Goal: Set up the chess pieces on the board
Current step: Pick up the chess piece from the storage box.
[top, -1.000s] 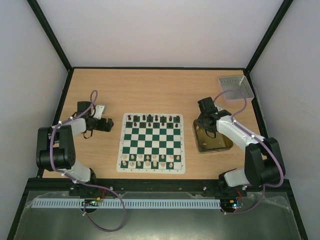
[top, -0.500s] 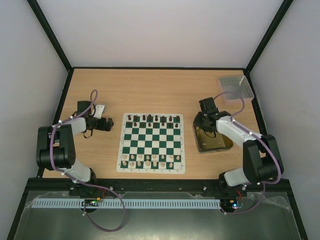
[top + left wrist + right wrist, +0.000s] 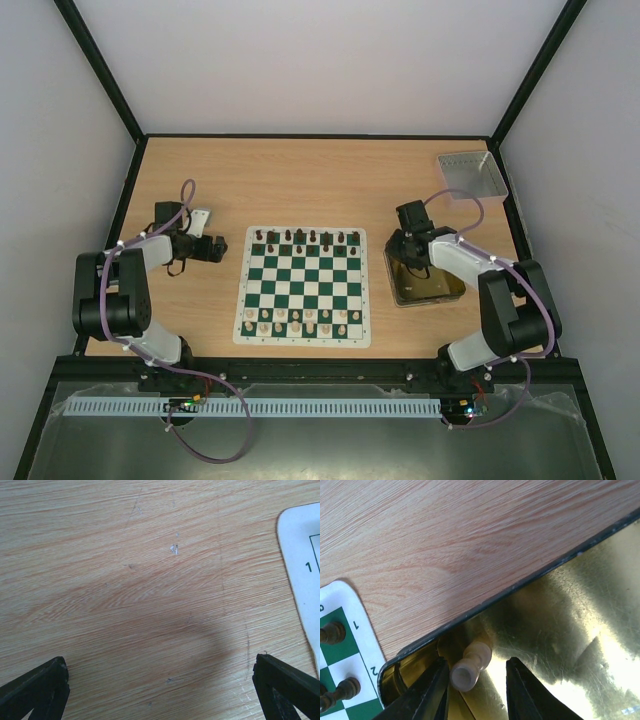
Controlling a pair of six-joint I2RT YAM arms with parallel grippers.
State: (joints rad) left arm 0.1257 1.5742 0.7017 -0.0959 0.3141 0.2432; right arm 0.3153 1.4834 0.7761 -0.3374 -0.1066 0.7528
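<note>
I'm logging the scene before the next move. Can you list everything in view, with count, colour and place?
table: one, light wood, under everything.
board: one, green and white checks with a white border, mid-table.
dark pieces: many, too small to count, brown-black, along the board's far edge.
cream pieces: many, too small to count, on the board's near rows.
loose cream piece: one, standing upright in the tin's corner by the board.
gold tin: one, right of the board.
grey tray: one, far right corner.
left arm: black and white, left of the board, jaws wide open over bare table.
right arm: black and white, over the tin, jaws open either side of the loose cream piece.
</note>
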